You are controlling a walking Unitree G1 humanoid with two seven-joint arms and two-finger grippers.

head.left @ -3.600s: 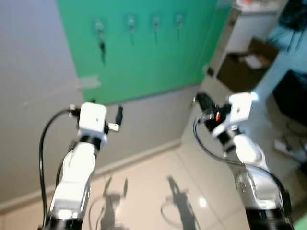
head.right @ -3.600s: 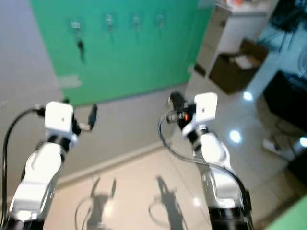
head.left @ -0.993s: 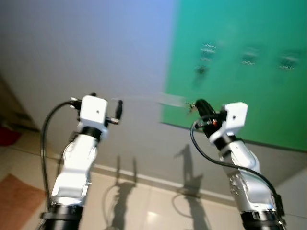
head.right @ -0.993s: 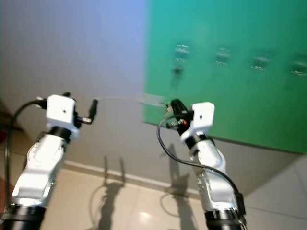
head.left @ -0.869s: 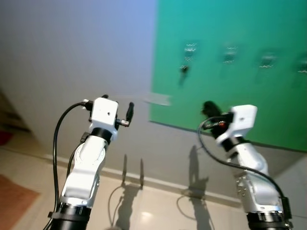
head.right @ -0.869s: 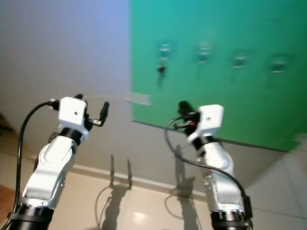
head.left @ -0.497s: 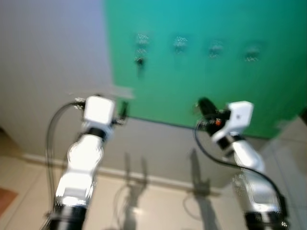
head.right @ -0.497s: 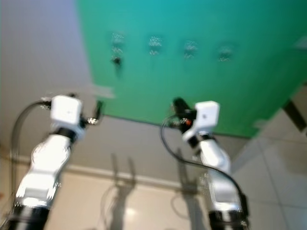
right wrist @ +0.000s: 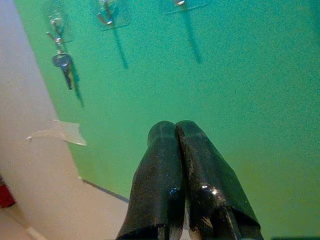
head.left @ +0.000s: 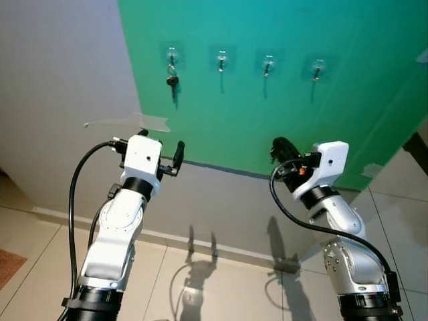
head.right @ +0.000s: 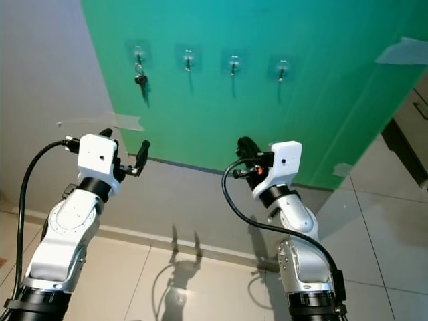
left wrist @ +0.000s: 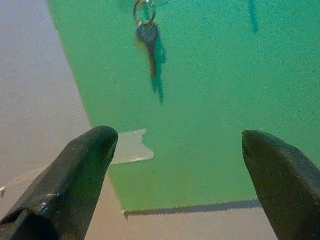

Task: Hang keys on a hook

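Camera swung right since a second ago; green board (head.left: pixel 281 107) now centred, sharp. Key (head.left: pixel 172 79) hangs on leftmost of four hooks (head.left: pixel 172 53). Left gripper (left wrist: pixel 180 165) spread wide, empty, below the key. Right gripper (right wrist: pixel 176 130) pressed closed, holding another key, facing board.

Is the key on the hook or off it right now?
On. The key hangs by its ring from the leftmost hook on the green panel, clear of both grippers.

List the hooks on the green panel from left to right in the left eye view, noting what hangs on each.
First hook with the key hanging on it → second hook, bare → third hook, bare → fourth hook, bare.
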